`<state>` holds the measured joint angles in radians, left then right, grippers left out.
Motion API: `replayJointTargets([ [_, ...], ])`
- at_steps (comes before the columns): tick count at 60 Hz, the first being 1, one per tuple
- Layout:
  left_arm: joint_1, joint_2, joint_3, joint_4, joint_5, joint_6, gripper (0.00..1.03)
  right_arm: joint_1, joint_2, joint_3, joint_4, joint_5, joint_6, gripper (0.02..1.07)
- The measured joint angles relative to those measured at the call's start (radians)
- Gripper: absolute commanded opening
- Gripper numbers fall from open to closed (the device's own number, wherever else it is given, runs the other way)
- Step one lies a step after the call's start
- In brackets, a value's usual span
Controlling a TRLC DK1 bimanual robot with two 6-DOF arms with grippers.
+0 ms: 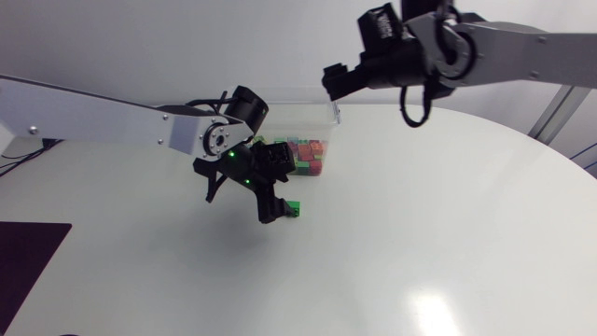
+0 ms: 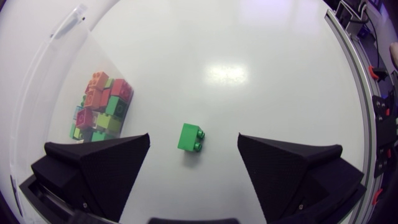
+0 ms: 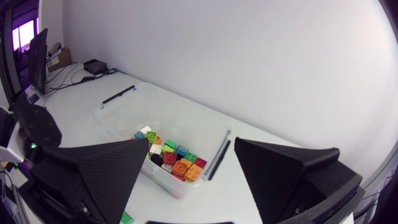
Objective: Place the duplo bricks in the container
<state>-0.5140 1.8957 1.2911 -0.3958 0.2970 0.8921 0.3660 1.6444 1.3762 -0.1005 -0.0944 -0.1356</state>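
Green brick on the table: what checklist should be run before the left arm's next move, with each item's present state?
1. Left gripper open: ok, fingers wide apart.
2. Green brick centred between them: ok in the left wrist view.
3. Brick free of neighbours: ok, it lies alone on the table.
4. Gripper low enough to close on it: not yet.
5. Container open with room: ok, its bricks cover only part of the floor.
6. Right gripper clear of the drop path: cannot tell; it hangs open by the container's rim.
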Motion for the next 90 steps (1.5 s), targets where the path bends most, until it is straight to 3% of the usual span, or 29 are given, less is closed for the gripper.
replayJointTargets([
  [19,-0.045,0.154,0.198,-0.204,-0.09,0.119,0.96,-0.147,-0.278,-0.393,0.056,-0.08,-0.017,1.03],
  [33,-0.066,0.274,0.346,-0.349,-0.151,0.157,0.85,-0.192,-0.383,-0.554,0.079,-0.117,-0.027,1.03],
  [39,-0.068,0.299,0.38,-0.37,-0.159,0.16,0.75,-0.193,-0.424,-0.593,0.079,-0.119,-0.031,1.03],
  [45,-0.075,0.325,0.411,-0.386,-0.176,0.16,0.58,-0.194,-0.456,-0.614,0.074,-0.119,-0.039,1.03],
  [50,-0.079,0.35,0.44,-0.399,-0.18,0.16,0.37,-0.2,-0.494,-0.628,0.061,-0.119,-0.05,1.03],
  [60,-0.085,0.389,0.464,-0.414,-0.222,0.16,0.34,-0.211,-0.575,-0.673,0.051,-0.111,-0.056,1.03],
  [71,-0.092,0.382,0.455,-0.434,-0.247,0.16,0.32,-0.22,-0.67,-0.728,0.055,-0.034,-0.079,1.03],
  [90,-0.089,0.224,0.392,-0.445,-0.245,0.157,0.32,-0.277,-0.785,-0.806,0.133,0.064,-0.082,1.03],
])
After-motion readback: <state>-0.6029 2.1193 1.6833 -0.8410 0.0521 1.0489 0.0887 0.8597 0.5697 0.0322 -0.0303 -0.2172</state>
